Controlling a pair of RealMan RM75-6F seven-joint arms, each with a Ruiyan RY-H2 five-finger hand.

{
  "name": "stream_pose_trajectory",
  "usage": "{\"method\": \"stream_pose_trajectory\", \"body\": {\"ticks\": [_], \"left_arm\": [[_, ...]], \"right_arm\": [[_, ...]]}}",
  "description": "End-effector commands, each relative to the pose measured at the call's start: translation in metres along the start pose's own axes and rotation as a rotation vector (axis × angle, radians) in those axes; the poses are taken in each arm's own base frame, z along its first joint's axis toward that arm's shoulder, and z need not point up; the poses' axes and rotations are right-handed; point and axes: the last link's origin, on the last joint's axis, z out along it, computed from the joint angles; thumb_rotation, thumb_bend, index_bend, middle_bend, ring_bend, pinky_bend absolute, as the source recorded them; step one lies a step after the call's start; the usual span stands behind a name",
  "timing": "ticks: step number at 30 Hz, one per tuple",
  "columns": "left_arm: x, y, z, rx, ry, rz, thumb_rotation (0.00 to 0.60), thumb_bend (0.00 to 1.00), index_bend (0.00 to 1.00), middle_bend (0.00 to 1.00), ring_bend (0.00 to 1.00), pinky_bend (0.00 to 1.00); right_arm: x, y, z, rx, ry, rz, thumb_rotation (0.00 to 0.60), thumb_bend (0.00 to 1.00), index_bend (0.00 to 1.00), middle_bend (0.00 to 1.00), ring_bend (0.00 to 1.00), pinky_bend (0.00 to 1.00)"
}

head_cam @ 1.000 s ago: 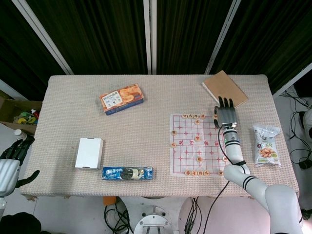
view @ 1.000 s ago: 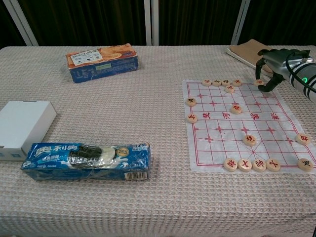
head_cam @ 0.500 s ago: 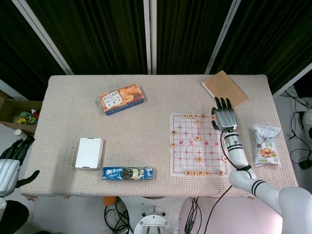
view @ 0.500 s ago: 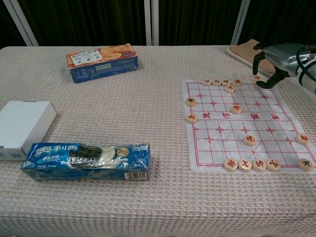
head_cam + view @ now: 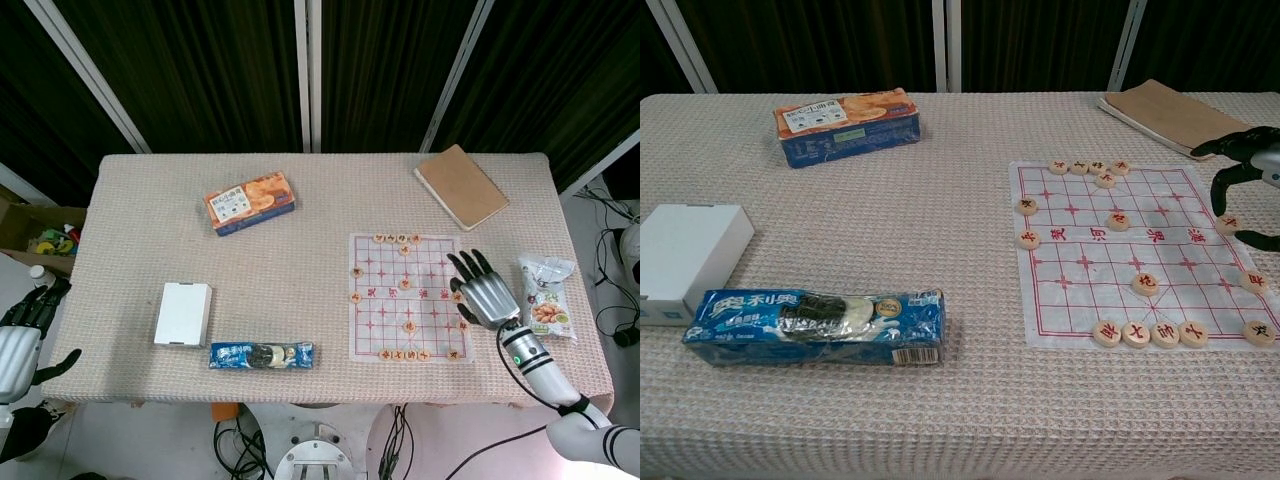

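Note:
A paper chess board (image 5: pixel 380 300) (image 5: pixel 1080 262) with round wooden pieces lies on the right of the table. My right hand (image 5: pixel 484 292) (image 5: pixel 1246 172) hovers over the board's right edge with its fingers spread. One piece (image 5: pixel 457 296) (image 5: pixel 1228 223) is held between the thumb and a finger. A row of pieces (image 5: pixel 1088 167) sits along the far edge and another row (image 5: pixel 1150 333) along the near edge. My left hand (image 5: pixel 20 338) hangs off the table's left front corner, fingers apart and holding nothing.
An orange and blue biscuit box (image 5: pixel 250 202) (image 5: pixel 847 125) stands at the back left. A white box (image 5: pixel 183 314) (image 5: pixel 685 260) and a blue cookie pack (image 5: pixel 261 354) (image 5: pixel 815 320) lie front left. A brown notebook (image 5: pixel 461 186) (image 5: pixel 1165 115) lies back right, a snack bag (image 5: pixel 545 298) far right.
My right hand drew back from the board's far right corner toward the near right edge. The piece from that corner is now held in my right hand at the right edge. The left hand stayed still.

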Motion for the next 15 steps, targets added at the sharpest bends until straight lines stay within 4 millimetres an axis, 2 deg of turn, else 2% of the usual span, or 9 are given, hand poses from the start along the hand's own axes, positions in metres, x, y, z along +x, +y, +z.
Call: {"method": "stream_pose_trajectory", "body": {"ticks": [1,7,15], "left_arm": [[-0.001,0.001,0.000,-0.001,-0.002,0.001,0.600,0.21,0.07,0.14,0.09,0.22],[-0.002,0.002,0.000,-0.003,-0.008,0.007,0.600,0.21,0.07,0.14,0.09,0.22],[-0.001,0.001,0.000,0.004,-0.007,0.003,0.600,0.21,0.07,0.14,0.09,0.22]], "right_arm": [[-0.008,-0.004,-0.020,0.038,-0.013,0.013,0.600,0.38,0.65,0.08,0.00,0.00],[-0.019,-0.012,-0.034,0.127,-0.013,-0.020,0.600,0.38,0.68,0.09,0.00,0.00],[-0.021,-0.025,-0.051,0.194,-0.001,-0.019,0.600,0.38,0.68,0.09,0.00,0.00]]}}
